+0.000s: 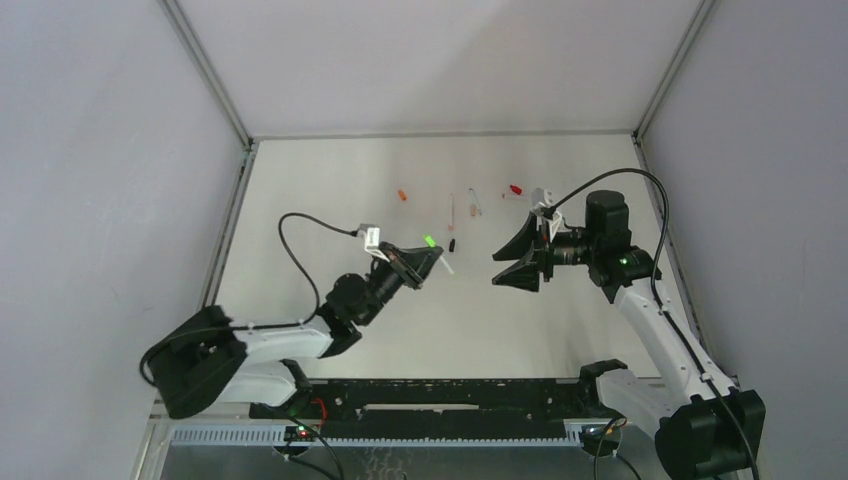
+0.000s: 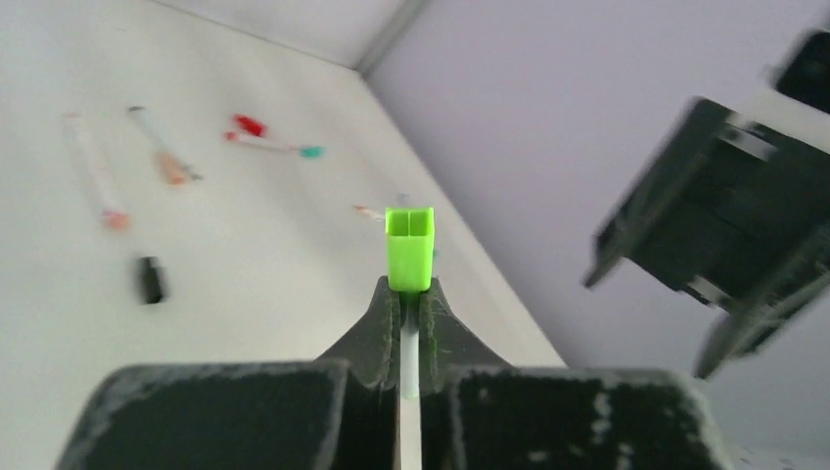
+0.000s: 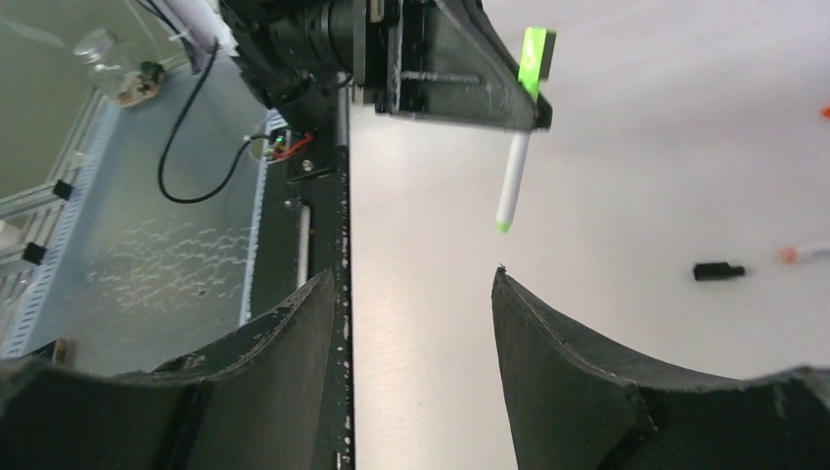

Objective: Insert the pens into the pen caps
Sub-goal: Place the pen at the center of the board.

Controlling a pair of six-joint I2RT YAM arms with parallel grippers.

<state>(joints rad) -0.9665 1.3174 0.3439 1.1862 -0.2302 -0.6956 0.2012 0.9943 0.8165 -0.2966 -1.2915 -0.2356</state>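
My left gripper (image 2: 409, 294) is shut on a white-barrelled green pen (image 3: 513, 181), held above the table. A green pen cap (image 2: 409, 249) sits on the pen's end just past the fingertips, and the barrel's green-tipped other end sticks out below the fingers. My right gripper (image 3: 413, 276) is open with nothing between its fingers, a short way right of the left gripper (image 1: 432, 255) and facing it. An orange cap (image 1: 402, 195), a black cap (image 1: 452, 244), a red cap (image 1: 516, 189) and more pens (image 1: 451, 210) lie on the table beyond.
A teal-ended pen (image 2: 279, 148) lies beside the red cap (image 2: 250, 125) near the right wall. The enclosure's walls rise on three sides. A black rail with cables (image 1: 430, 400) runs along the near edge between the arm bases.
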